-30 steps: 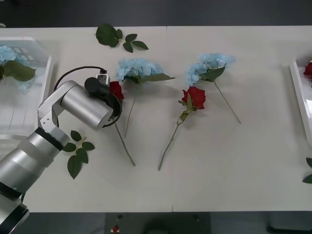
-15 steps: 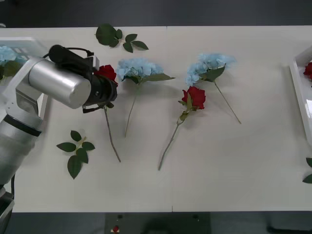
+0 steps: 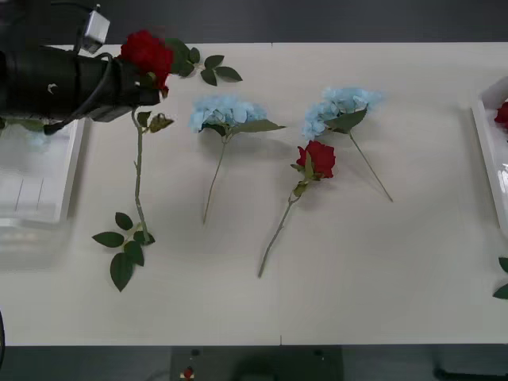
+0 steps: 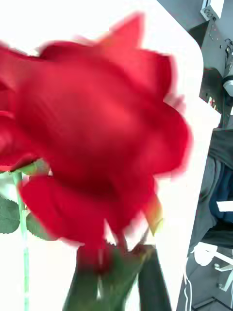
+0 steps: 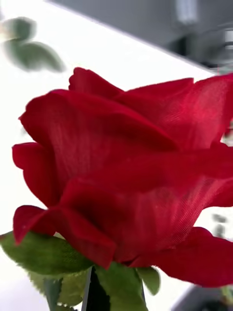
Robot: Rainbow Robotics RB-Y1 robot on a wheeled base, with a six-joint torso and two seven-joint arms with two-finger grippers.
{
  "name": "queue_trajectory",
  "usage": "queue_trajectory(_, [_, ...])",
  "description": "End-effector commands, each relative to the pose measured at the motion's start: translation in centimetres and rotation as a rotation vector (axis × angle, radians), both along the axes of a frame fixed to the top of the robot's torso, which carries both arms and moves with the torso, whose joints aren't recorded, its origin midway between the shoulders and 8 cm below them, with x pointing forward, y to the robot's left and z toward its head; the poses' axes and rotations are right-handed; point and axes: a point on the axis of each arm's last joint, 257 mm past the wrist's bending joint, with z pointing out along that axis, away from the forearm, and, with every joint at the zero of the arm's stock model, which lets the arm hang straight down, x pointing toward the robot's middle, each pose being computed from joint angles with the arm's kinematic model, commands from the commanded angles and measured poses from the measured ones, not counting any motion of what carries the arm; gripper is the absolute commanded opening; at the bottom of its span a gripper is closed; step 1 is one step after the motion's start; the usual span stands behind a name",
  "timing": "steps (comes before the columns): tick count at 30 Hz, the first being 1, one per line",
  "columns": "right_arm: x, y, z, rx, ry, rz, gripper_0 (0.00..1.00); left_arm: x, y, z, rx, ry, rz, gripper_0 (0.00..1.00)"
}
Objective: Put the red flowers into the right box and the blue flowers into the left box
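**Red rose up in left jaws, on the wrong side of the table**

Off-white table (image 3: 381, 270), matte, faint seam down the middle. Dark floor past the far edge. Beyond the table corner in the right wrist view, chair legs and grey kit.

Left gripper (image 3: 144, 87) raised over the far-left part of the table, just beside the left box (image 3: 48, 194). Jaws closed on the lifted red rose (image 3: 148, 52), apparently right under the bloom. Gripped there probably for the stiffest part of the stem, with no crushed petals. Stem hanging free toward the near leaf sprig (image 3: 123, 252); tip on the table or clear of it: cannot tell. Same bloom huge in the left wrist view (image 5: 131, 175), so very close to the camera.

Destination judged as the right box (image 3: 486, 151), far across the table with one red bloom already at its rim. Long carry or handover likely needed.

Right gripper (image 4: 115, 291): partly open; fingers still moving or not, cannot tell. Blurred red bloom (image 4: 97, 141) directly ahead of it over something white, possibly that box.

Left to sort:
- second red rose (image 3: 317, 159), mid-table
- two blue flowers (image 3: 225, 111), flat on the table with heads toward the far edge

Already sorted: more blue half hidden in the left box

Far leaf sprig (image 3: 194, 62): ignore, not task items.
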Motion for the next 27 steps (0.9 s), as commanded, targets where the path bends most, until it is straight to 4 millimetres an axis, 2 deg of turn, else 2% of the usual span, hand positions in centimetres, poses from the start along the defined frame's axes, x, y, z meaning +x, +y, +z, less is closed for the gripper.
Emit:
queue_trajectory(1, [0.1,-0.7,1.4,-0.013,-0.01,0.003,0.81,0.3,-1.9,1.6,-0.078,-0.177,-0.154,0.0])
queue_trajectory(5, [0.2,-0.1,0.9,-0.01,0.016,0.049,0.89,0.3,-3.8,1.7,-0.185,-0.31,-0.248,0.0])
queue_trajectory(8, [0.0,0.3,0.6,0.028,0.021,0.064,0.91,0.5,-5.4,1.4,-0.233,-0.373,-0.272,0.0])
queue_trajectory(13, [-0.2,2.8,0.2,0.18,0.035,0.118,0.94,1.0,-10.5,2.3,-0.372,-0.455,-0.245,0.0])
queue_trajectory(16, [0.0,5.9,0.5,0.305,0.036,0.192,0.95,1.0,-14.3,2.5,-0.456,-0.488,-0.208,0.0])
queue_trajectory(17, [0.0,6.7,0.6,0.329,0.04,0.213,0.95,1.0,-15.0,2.6,-0.467,-0.498,-0.2,0.0])
queue_trajectory(18, [-0.1,8.5,0.9,0.409,0.031,0.255,0.95,1.3,-16.6,2.5,-0.478,-0.515,-0.173,0.0])
queue_trajectory(19, [-0.1,9.4,1.0,0.451,0.021,0.276,0.95,1.3,-17.2,2.5,-0.484,-0.517,-0.164,0.0])
queue_trajectory(21, [-0.2,13.0,1.6,0.608,-0.013,0.359,0.96,1.2,-19.7,2.6,-0.515,-0.514,-0.141,0.0])
queue_trajectory(22, [-0.4,13.9,1.5,0.642,-0.015,0.383,0.96,1.0,-20.4,2.8,-0.525,-0.513,-0.14,0.0])
queue_trajectory(23, [-0.8,16.0,1.7,0.707,-0.017,0.444,0.96,0.7,-21.7,2.8,-0.547,-0.504,-0.131,0.0])
queue_trajectory(24, [-0.9,16.8,1.7,0.731,-0.018,0.47,0.95,0.5,-22.3,2.9,-0.559,-0.501,-0.129,0.0])
queue_trajectory(27, [-1.8,21.2,2.5,0.84,-0.031,0.61,0.96,-1.0,-25.3,3.7,-0.629,-0.477,-0.13,0.0])
